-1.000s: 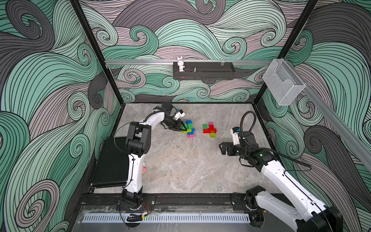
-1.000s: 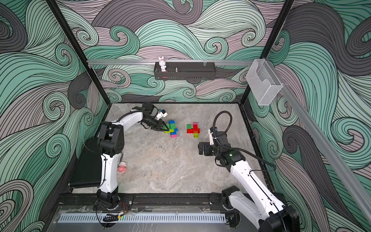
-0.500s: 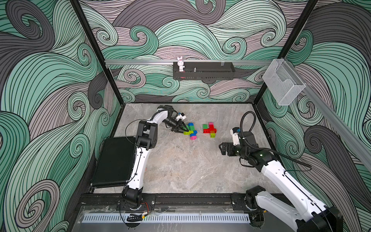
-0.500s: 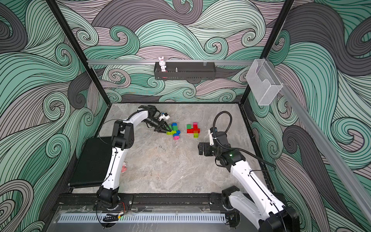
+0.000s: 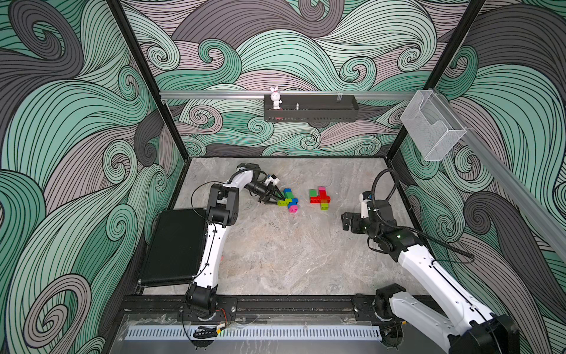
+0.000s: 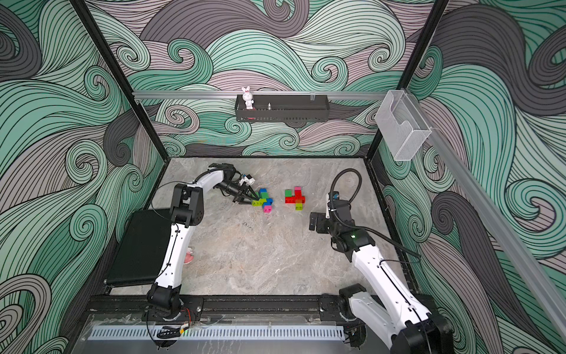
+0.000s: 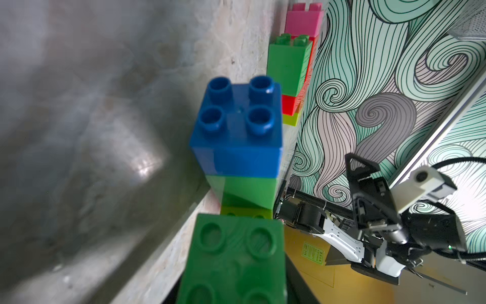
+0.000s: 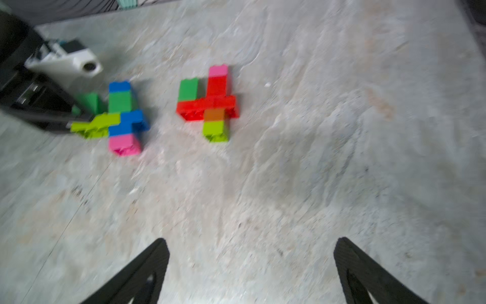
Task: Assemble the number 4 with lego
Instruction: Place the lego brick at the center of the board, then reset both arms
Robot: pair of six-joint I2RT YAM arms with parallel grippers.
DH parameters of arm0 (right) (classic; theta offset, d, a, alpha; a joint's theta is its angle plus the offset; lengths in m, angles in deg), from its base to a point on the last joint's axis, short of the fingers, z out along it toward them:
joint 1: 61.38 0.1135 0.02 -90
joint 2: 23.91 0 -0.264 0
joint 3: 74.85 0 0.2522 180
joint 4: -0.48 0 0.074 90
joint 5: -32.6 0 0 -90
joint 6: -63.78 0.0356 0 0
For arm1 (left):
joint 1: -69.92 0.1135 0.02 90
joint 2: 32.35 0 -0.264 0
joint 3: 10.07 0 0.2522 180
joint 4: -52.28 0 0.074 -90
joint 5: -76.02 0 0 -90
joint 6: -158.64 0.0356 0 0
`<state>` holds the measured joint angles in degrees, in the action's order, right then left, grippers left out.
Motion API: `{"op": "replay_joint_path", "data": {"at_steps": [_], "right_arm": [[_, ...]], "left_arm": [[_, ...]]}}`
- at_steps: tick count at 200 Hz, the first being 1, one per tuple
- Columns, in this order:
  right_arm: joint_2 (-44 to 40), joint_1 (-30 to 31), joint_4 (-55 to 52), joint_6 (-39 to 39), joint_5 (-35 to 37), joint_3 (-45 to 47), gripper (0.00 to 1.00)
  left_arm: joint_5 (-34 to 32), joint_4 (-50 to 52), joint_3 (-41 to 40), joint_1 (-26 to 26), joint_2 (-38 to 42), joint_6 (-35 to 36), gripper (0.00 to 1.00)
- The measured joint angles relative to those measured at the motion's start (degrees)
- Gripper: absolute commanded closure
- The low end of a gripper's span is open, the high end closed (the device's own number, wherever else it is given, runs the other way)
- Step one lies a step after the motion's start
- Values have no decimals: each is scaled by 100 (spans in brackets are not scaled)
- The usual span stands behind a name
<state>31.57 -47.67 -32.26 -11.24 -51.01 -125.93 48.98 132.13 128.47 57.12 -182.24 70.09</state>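
Two lego figures lie flat on the table. The left lego figure [image 5: 290,200] [image 6: 265,200] [image 8: 123,118] is blue, green, lime and pink. The right lego figure [image 5: 320,199] [image 6: 295,199] [image 8: 213,102] is red, green, pink, orange and lime. My left gripper [image 5: 275,199] [image 6: 249,199] is at the lime arm of the left figure. A dark green brick [image 7: 234,260] [image 8: 90,102] sits at its jaws against the lime brick, hiding the fingers in the left wrist view. My right gripper [image 5: 346,220] [image 6: 312,221] [image 8: 249,252] hovers open and empty, right of the figures and nearer the front.
A black pad [image 5: 174,245] lies at the table's left edge beside the left arm. A black shelf [image 5: 309,110] with a bunny figurine [image 5: 275,98] hangs on the back wall. A clear box [image 5: 432,128] hangs on the right wall. Something small and pink [image 6: 188,257] lies by the left arm.
The left arm's elbow has swung right, and its gripper has edged toward the lime arm of the left figure. The right arm has moved slightly right.
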Motion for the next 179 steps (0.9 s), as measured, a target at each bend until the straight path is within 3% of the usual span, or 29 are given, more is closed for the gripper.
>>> {"op": "replay_joint_path", "data": {"at_steps": [44, 47, 50, 52, 78, 106, 144, 160, 179], "right_arm": [[1003, -1029, 1515, -35, 1285, 400, 1], [1110, -1049, 1602, -57, 1408, 404, 1], [1237, -1062, 1679, -85, 1510, 404, 1], [1309, -1067, 1740, -109, 1585, 404, 1], [2328, -1113, 2474, -372, 2166, 398, 1], [2931, -1180, 3259, -739, 1932, 396, 1], [3042, -1152, 4898, -1259, 809, 767, 1], [3069, -1110, 5451, -1386, 507, 1102, 1], [3174, -1110, 5871, -1456, 363, 1316, 1]], "left_arm": [[2, -774, -968, 155, 487, -570, 19], [-24, -846, -1091, 186, 577, -608, 16], [-98, -949, -1248, 214, 699, -675, 4], [-105, -1005, -1329, 229, 750, -688, 2], [-883, -1923, -3021, 713, 2133, -1204, 1], [-2498, -2726, -4653, 1394, 4179, -1580, 1], [-5974, -4734, -6848, 1631, 7038, -1794, 1], [-6990, -5759, -7801, 1641, 7401, -1611, 1], [-7475, -6614, -8483, 1681, 6975, -1333, 1]]}}
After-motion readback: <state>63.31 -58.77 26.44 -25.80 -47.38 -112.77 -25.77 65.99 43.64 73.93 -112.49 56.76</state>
